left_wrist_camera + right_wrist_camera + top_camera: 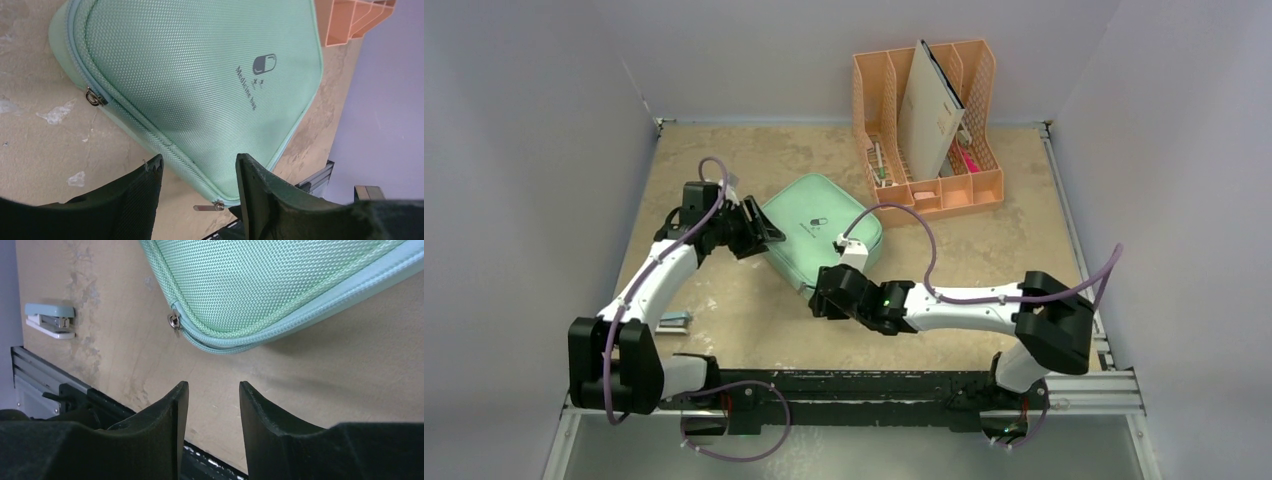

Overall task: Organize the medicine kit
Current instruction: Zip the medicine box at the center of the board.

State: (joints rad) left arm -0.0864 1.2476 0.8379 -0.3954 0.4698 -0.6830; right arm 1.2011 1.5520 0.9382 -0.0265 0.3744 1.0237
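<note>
Lying zipped at the middle of the desk (pixel 754 320), the medicine kit (pixel 819 225) sits between the left end effector (pixel 200 167) and right end effector (pixel 210 390), both spread and empty. It is probably best to steady the case with one, then pinch the small zipper pull (pixel 174 320) squarely.

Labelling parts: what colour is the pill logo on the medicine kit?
Dark grey pill logo on the mint-green medicine kit; clearest in left wrist view.
</note>
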